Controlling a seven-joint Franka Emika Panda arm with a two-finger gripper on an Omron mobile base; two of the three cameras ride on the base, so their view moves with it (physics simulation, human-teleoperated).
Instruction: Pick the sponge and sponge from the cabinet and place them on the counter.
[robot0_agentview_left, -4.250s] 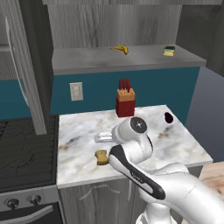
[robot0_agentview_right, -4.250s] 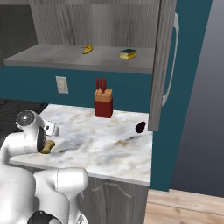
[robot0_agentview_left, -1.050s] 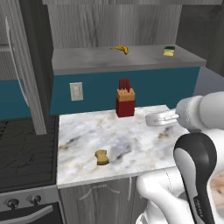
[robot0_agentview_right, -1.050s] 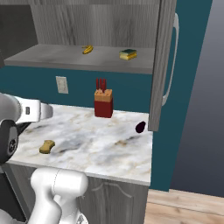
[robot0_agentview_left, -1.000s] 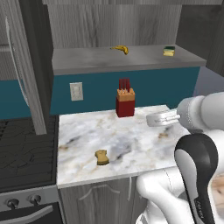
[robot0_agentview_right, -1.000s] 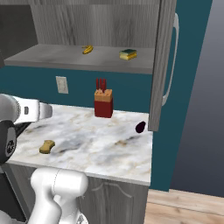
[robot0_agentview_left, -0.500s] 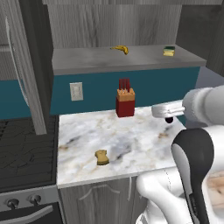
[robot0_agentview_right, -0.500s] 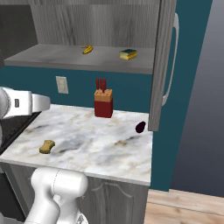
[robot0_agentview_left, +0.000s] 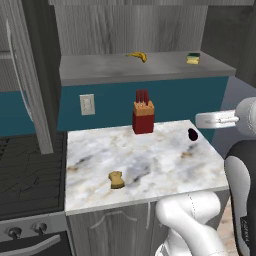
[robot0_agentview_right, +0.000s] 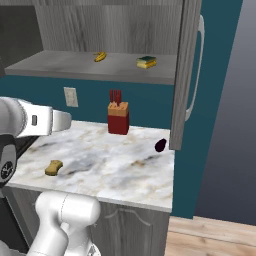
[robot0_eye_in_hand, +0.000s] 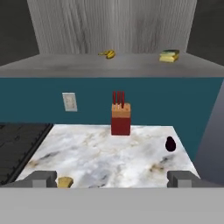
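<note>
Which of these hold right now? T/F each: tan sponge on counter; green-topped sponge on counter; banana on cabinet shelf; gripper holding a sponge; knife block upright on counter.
1. The tan sponge lies on the counter. True.
2. The green-topped sponge is on the counter. False: it sits on the cabinet shelf.
3. The banana is on the shelf. True.
4. The gripper holds a sponge. False: it is open and empty.
5. The knife block stands upright on the counter. True.

We are showing a glossy white arm (robot0_agentview_left: 192, 220) built of rounded, tube-like links. We are wearing dark grey bands at the joints (robot0_agentview_left: 245, 200), and two small grey finger tips (robot0_eye_in_hand: 43, 178) are ending the hand.
</note>
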